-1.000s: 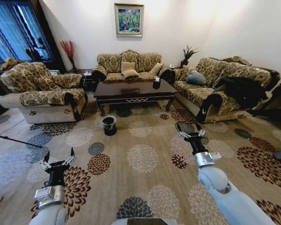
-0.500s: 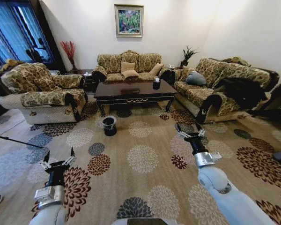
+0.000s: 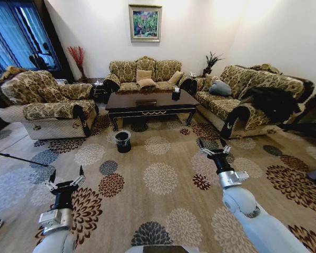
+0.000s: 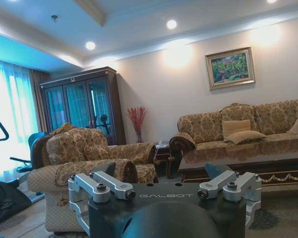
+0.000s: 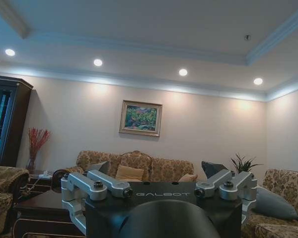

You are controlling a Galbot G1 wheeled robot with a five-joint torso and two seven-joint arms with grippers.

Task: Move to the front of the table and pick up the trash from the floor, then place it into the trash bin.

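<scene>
Both end effectors are held well above table height, left end effector [image 3: 66, 176] and right end effector [image 3: 213, 146] each spread wide, grasping nothing. "GALBOT" is printed on both wrist housings. The bin [image 3: 122, 140] stands on the carpet just before the tabletop [image 3: 147, 100]. Trash cannot be made out.

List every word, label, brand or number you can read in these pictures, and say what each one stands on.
"GALBOT": on the black body of the left gripper, between its open fingers.
"GALBOT": on the black body of the right gripper, likewise open.
No other writing can be read; the framed painting on the wall shows no legible text.
</scene>
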